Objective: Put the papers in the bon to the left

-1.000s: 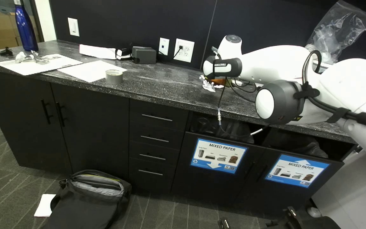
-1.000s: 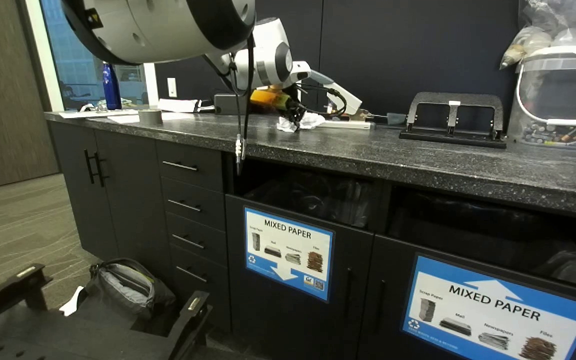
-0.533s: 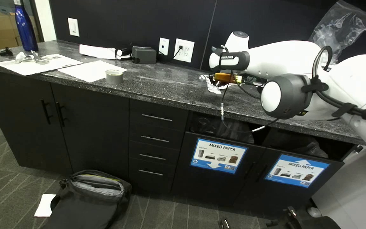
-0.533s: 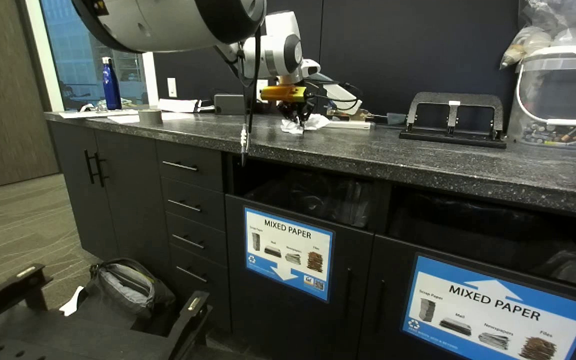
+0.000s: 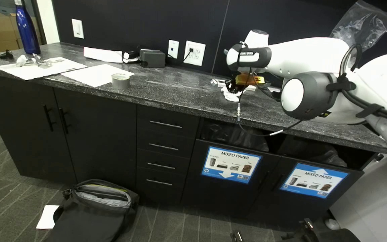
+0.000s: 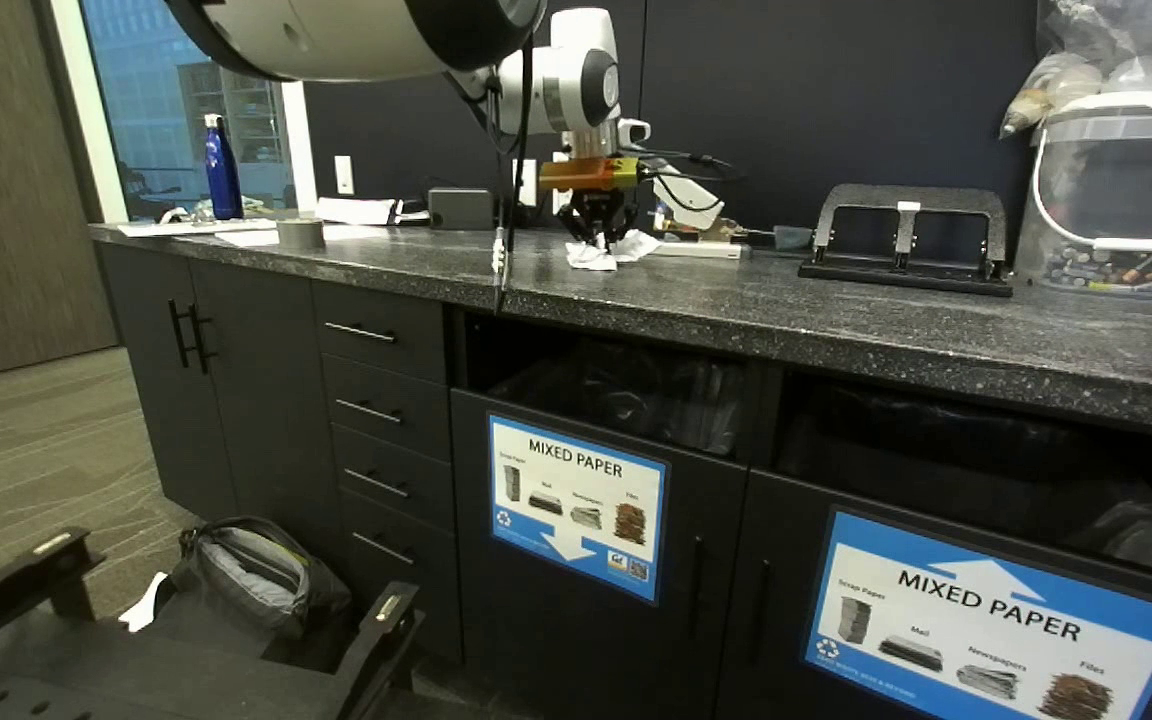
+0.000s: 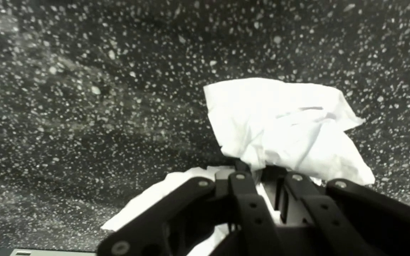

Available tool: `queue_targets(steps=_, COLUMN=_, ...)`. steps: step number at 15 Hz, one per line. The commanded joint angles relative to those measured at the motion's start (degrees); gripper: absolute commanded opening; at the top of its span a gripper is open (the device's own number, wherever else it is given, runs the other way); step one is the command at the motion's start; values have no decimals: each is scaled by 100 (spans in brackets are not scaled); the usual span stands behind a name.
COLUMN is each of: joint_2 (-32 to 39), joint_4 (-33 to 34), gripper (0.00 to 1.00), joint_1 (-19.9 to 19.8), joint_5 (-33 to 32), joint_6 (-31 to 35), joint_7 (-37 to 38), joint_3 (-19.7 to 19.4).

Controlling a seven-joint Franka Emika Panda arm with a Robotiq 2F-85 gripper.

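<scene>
- The jaws point down at the table and look clenched, nearly together, on a fold of the crumpled white papers, which spread out past the tips in the wrist view.
- A second crumpled piece lies just beside, partly hidden behind the jaws.
- In both exterior views the papers are at the tabletop, set back from its front edge; whether the pinched piece touches the surface cannot be told.
- The bin to the left stands below that spot, its blue label bearing a down arrow, dark liner showing in its top gap.
- Just beside it is the twin bin, whose label bears an up arrow.
- The white arm reaches over the table, an orange and yellow part above the jaws.
- Toward one end of the table stand a blue bottle and a roll of tape, near flat white sheets.
- In an exterior view, a black hole punch and a clear bucket stand toward the opposite end.
</scene>
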Motion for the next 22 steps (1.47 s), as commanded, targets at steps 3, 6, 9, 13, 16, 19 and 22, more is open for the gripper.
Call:
queue_targets(steps=3, joint_2=-267, joint_4=-381, gripper=17, joint_1=-246, joint_5=113, joint_6=-978, joint_7=-1083, joint_3=305)
queue_targets(steps=6, joint_2=-455, joint_4=-443, gripper=17, joint_1=-414, joint_5=58, joint_6=-1697, joint_7=-1509, joint_3=338)
queue_targets(steps=9, joint_2=-639, joint_4=-500, gripper=17, joint_1=-533, joint_5=-71, joint_6=-2619, joint_7=-1742, joint_3=211)
queue_targets(steps=13, joint_2=-894, joint_4=-743, gripper=17, joint_1=-680, joint_5=-277, joint_6=-3778, joint_7=-2156, joint_3=54)
queue_targets(steps=16, joint_2=-1113, joint_4=-1087, gripper=17, joint_1=-725, joint_5=-576, joint_6=-4505, joint_7=-2569, joint_3=-116)
queue_targets(steps=19, joint_2=-1386, joint_4=-1650, gripper=18, joint_1=-697, joint_5=-987, joint_6=-4922, joint_7=-3025, joint_3=-298)
queue_targets(steps=22, joint_2=-1805, joint_4=-2508, gripper=16, joint_1=-676, joint_5=-1318, joint_6=-4775, joint_7=-3270, joint_3=-381)
